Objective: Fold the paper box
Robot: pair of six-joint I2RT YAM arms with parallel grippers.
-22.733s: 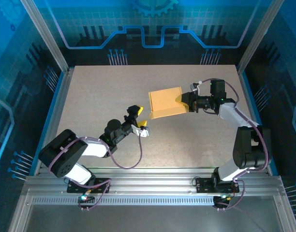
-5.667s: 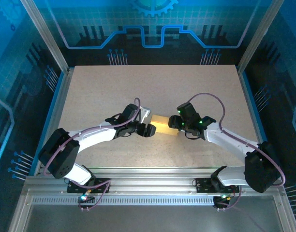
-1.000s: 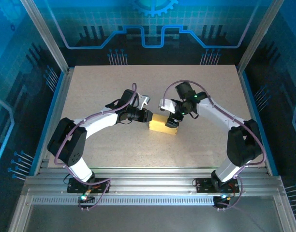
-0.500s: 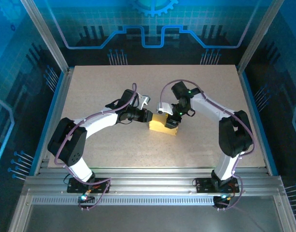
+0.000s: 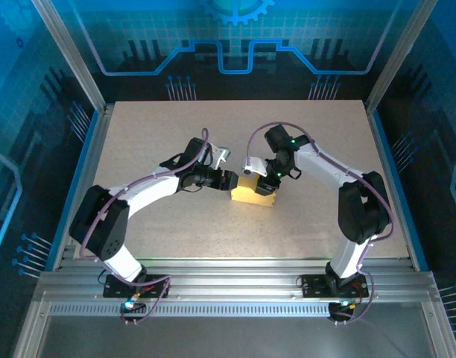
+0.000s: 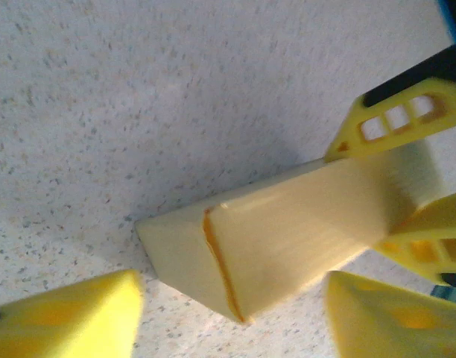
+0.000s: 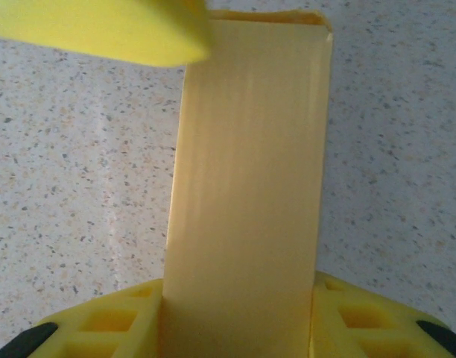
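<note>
From the top camera, you see the paper box (image 5: 252, 196) as a small, closed, pale yellow-tan block. It lies near the middle of the speckled table (image 5: 176, 134). Your left gripper (image 5: 229, 181) sits just beside its left end. Your right gripper (image 5: 268, 186) reaches onto its right end from the far side.

Through the left wrist camera, the paper box (image 6: 287, 231) lies on the table with a narrow end turned toward you. An orange crease (image 6: 220, 261) runs down the edge where that end face meets the long side. The cardboard is smooth and unmarked apart from this. Your left gripper (image 6: 232, 302) stands wide open. Its yellow fingers (image 6: 64, 317) sit on either side of the near corner of the box without clamping it. At the far end, the right gripper's yellow fingers (image 6: 396, 119) pinch the box from both sides.

Through the right wrist camera, the paper box (image 7: 247, 186) is a long, flat, pale panel. It runs straight away from the jaws to a slightly ragged far edge. Your right gripper (image 7: 239, 328) is closed on it, with its fingers (image 7: 101, 328) pressed against both long sides. One of the left gripper's fingers (image 7: 101, 30) crosses the far left corner of the box.
</note>
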